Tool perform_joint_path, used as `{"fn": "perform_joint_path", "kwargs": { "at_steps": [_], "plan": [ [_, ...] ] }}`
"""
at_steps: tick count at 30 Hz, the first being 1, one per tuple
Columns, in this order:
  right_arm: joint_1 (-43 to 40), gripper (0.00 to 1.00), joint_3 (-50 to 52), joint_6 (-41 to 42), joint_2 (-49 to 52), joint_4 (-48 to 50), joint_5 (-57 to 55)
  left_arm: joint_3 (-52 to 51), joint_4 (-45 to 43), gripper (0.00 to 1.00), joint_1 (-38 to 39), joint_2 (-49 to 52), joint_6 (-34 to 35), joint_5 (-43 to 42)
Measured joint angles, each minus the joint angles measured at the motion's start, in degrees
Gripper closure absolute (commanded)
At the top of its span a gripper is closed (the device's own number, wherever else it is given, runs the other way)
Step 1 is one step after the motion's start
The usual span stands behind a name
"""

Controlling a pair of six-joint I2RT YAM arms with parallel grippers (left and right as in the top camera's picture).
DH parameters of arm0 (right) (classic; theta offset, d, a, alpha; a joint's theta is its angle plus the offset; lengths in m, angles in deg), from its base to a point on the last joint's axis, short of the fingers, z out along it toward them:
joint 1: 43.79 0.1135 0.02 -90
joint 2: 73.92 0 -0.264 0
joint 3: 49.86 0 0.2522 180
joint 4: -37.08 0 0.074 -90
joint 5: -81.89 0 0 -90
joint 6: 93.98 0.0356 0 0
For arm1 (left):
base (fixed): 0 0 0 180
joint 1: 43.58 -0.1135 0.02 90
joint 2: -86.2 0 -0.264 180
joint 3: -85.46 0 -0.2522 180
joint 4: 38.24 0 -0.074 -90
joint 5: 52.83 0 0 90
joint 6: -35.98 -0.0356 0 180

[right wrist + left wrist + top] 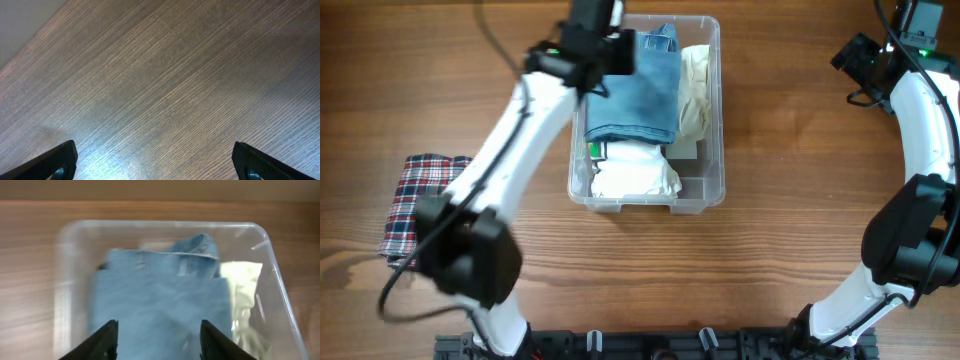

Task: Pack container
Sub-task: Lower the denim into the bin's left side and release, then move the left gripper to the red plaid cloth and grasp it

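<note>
Container [708, 192] — denim [638, 92], white cloths [635, 172] inside; left gripper [159, 331], right gripper [155, 154] spread wide, empty.

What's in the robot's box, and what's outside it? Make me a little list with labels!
container: clear bin on the wooden table
inside: folded blue denim, cream cloth, white cloth
outside: checked cloth, left of the bin
left pincer: open, above the denim
right pincer: open, over bare wood
</note>
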Motion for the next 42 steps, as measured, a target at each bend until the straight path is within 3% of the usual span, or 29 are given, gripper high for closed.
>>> {"fn": "perform_joint_path", "kwargs": {
  "at_steps": [5, 18, 25, 28, 35, 36, 38, 39, 40, 42],
  "plan": [
    [0.00, 0.00, 0.00, 0.00, 0.00, 0.00, 0.09, 0.11, 14.12, 0.00, -6.43, -5.68, 0.11, 1.14],
    [0.00, 0.00, 0.00, 0.00, 0.00, 0.00, 0.09, 0.09, 43.80, 0.00, -25.03, -5.81, 1.11, 1.66],
    [0.00, 0.00, 0.00, 0.00, 0.00, 0.00, 0.09, -0.48, 51.69, 0.00, -30.27, -5.81, 2.14, 2.32],
    [0.00, 0.00, 0.00, 0.00, 0.00, 0.02, 0.09, -2.23, 57.16, 0.00, -32.06, -5.81, 4.72, 6.27],
    [0.00, 0.00, 0.00, 0.00, 0.00, 0.00, 0.09, -9.40, 55.74, 0.02, -34.49, -5.81, 6.54, 10.95],
    [0.00, 0.00, 0.00, 0.00, 0.00, 0.00, 0.09, -10.95, 53.79, 0.15, -34.75, -5.81, 6.73, 11.15],
    [0.00, 0.00, 0.00, 0.00, 0.00, 0.02, 0.09, -13.53, 49.70, 0.63, -35.32, -5.81, 7.23, 11.39],
    [0.00, 0.00, 0.00, 0.00, 0.00, -0.02, 0.09, -14.38, 48.24, 0.82, -35.65, -5.79, 7.96, 11.61],
    [0.00, 0.00, 0.00, 0.00, 0.00, 0.00, 0.09, -15.39, 45.92, 0.93, -36.04, -5.81, 8.55, 11.65],
    [0.00, 0.00, 0.00, 0.00, 0.00, 0.00, 0.09, -16.76, 41.51, 0.96, -36.98, -5.81, 9.99, 11.76]
  ]
}}
